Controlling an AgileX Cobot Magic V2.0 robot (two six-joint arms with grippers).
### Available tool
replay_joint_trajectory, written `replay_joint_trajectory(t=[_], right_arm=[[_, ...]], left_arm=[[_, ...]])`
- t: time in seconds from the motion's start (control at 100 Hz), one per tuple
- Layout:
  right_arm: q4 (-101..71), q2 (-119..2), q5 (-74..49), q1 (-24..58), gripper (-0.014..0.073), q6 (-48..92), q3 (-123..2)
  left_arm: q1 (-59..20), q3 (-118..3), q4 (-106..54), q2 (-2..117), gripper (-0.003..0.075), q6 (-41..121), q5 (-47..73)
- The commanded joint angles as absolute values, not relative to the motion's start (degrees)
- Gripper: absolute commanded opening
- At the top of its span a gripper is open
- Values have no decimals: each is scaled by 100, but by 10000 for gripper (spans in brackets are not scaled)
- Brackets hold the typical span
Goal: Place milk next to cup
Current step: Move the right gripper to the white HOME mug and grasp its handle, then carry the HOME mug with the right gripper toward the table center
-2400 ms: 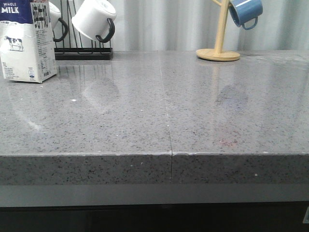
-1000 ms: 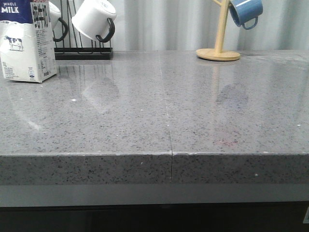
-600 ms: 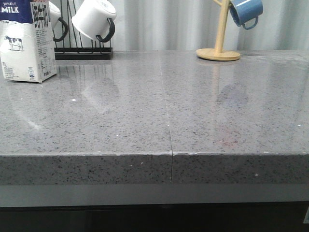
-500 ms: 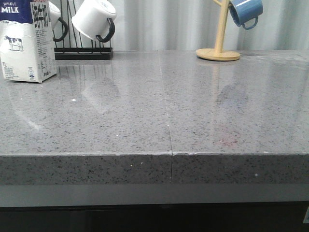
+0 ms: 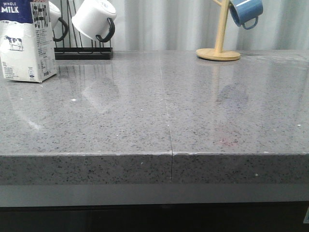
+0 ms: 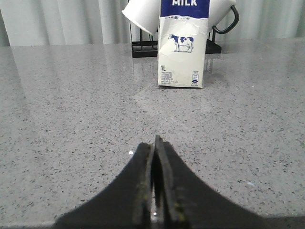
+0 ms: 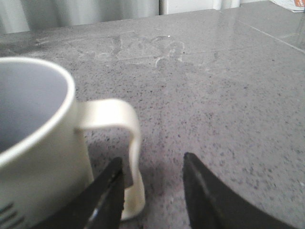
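The milk (image 5: 26,41), a tall white carton with a dark blue top and a cow picture, stands upright at the far left of the grey counter (image 5: 164,111). It also shows in the left wrist view (image 6: 183,45), straight ahead of my left gripper (image 6: 152,143), which is shut, empty and well short of it. In the right wrist view the off-white cup (image 7: 33,143) stands on the counter. My right gripper (image 7: 152,160) is open, and the cup's white handle (image 7: 131,143) sits between the jaws, close to one finger. Neither gripper nor the cup shows in the front view.
A black wire rack (image 5: 82,50) with white black-handled mugs (image 5: 94,21) stands behind the milk. A wooden mug tree (image 5: 219,48) holding a blue mug (image 5: 246,12) stands at the back right. A seam (image 5: 166,116) runs across the counter to its front edge.
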State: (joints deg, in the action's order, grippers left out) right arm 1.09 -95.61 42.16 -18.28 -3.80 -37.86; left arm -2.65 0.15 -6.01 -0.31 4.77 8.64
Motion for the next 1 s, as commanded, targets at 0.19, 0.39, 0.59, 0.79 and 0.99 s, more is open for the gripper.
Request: replay_joint_trajectory(t=[0.19,0.39,0.59,0.79,0.99], right_arm=[[145,-9687,4579,-1686,126,-395,-4393],[145,-9693,4560,-1686,-65,-395,-4393],[240,-9585,4527,-1625,-68,-412,-4393],[247,-9114,4321,-1057,-68,-412,-4393],[247,-8873,4189,-64,-68,-412,-4394]], left_arm=[[-262,256,-655,-221,-21,426,376],[-262,256,-655,-221,-21,426,376],[-262,256,-655,-221,-21,426,376],[-262,256,-655,-221,-21,426,376],[-262,256,-655,-221,-21,426,376]])
